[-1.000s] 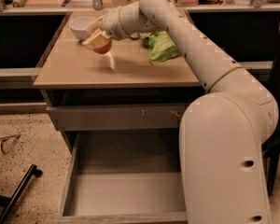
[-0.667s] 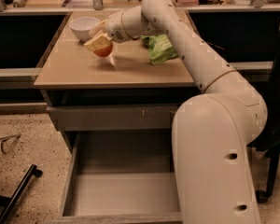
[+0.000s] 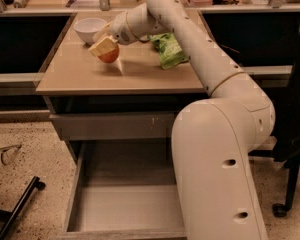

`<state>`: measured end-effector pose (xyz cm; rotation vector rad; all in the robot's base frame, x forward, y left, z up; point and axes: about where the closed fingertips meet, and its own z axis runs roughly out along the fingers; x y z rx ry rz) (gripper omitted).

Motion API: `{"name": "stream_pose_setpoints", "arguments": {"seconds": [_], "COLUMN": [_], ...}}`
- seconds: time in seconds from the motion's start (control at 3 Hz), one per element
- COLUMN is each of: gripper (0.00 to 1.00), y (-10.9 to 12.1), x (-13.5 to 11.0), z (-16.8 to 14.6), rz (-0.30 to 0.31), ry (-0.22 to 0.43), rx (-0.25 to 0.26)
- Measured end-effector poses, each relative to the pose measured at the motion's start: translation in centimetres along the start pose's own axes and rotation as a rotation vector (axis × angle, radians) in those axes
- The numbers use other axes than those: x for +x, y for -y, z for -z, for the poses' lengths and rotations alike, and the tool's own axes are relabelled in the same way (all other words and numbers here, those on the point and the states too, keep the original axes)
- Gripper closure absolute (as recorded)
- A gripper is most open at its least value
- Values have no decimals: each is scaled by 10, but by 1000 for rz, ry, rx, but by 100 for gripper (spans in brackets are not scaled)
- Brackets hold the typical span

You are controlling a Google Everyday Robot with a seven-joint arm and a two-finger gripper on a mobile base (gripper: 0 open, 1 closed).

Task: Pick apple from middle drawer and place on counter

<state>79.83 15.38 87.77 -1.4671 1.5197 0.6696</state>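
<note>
Red-orange apple [image 3: 109, 57] in tool [image 3: 105, 50] over counter [image 3: 80, 75]; mid drawer [image 3: 125, 204] open

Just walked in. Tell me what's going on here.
The robot's arm reaches over the counter, and its gripper holds the apple low above the top, close to the white bowl. A green bag lies nearby on the counter. Below, the middle drawer stands pulled out, with nothing showing on its floor.

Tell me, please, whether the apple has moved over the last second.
Yes, slightly. The apple, held in the gripper, has sunk a little toward the counter, judged against the white bowl behind it.
</note>
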Motion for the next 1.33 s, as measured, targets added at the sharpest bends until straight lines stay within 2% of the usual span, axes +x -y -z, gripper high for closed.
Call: {"name": "stream_pose_setpoints", "arguments": {"seconds": [0.67,1.0,1.33], "gripper": [12,0,0], "y": [0,0,0], "x": [0,0,0], "z": [0,-1,-1], "rz": [0,0,0], "ry": [0,0,0], "rx": [-1,-1,-1]}}
